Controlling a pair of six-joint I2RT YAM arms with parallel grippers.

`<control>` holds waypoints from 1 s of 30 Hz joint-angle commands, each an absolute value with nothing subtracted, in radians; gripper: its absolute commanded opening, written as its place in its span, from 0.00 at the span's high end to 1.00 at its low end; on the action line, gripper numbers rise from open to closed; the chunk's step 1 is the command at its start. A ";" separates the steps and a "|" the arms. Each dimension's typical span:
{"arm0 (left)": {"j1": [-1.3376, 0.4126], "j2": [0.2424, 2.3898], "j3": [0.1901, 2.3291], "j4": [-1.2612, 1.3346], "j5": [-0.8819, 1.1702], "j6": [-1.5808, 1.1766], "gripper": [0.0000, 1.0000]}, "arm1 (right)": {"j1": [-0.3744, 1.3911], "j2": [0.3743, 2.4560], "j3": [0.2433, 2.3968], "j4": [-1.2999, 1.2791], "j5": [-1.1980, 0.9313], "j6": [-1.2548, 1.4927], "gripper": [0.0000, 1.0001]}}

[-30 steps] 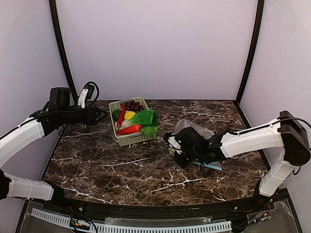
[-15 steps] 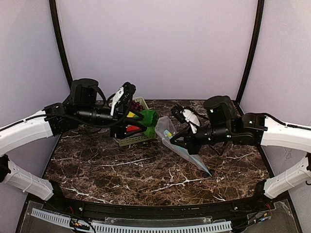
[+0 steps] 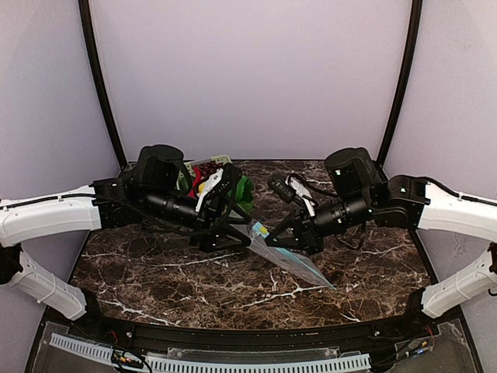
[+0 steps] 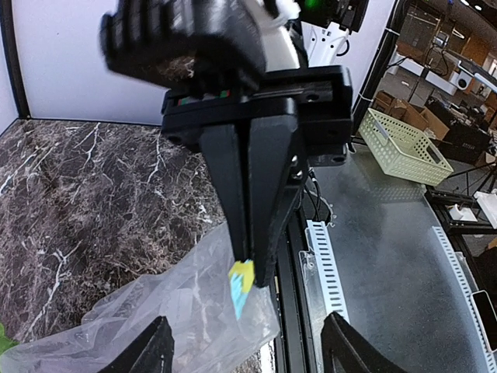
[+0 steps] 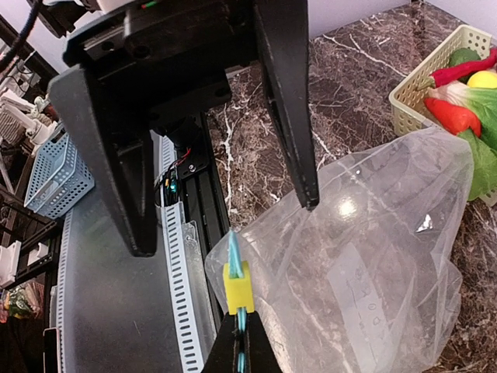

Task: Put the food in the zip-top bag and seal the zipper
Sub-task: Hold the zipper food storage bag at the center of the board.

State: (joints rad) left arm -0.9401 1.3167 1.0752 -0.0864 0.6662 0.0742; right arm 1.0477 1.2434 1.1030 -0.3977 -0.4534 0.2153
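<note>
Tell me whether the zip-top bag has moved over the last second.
Yes. The zip-top bag has shifted left, from the table's right side toward the green basket.

Pale green basket (image 5: 405, 109) on marble table (image 3: 155, 264)

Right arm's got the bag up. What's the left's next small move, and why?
Probably ease the left gripper forward and close on the yellow slider. Its jaws stand open, framing it. The right gripper pinches the zipper just beside it. The zip-top bag hangs empty, the food in the basket.
</note>
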 commanded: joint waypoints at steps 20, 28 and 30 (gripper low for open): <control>-0.969 1.347 1.081 -0.107 0.697 0.064 0.71 | 1.063 1.301 1.149 -0.389 -0.462 0.205 1.00; -0.969 1.348 1.083 -0.105 0.688 0.059 0.76 | 1.064 1.304 1.143 -0.387 -0.460 0.204 1.00; -0.968 1.347 1.084 -0.104 0.687 0.058 0.77 | 1.065 1.307 1.142 -0.385 -0.462 0.204 1.00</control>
State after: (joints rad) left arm -0.9634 1.3502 1.0744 -0.1013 0.6872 0.0654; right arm 1.0542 1.2980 1.1324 -0.3985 -0.4641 0.2142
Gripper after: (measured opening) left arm 0.236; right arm 0.008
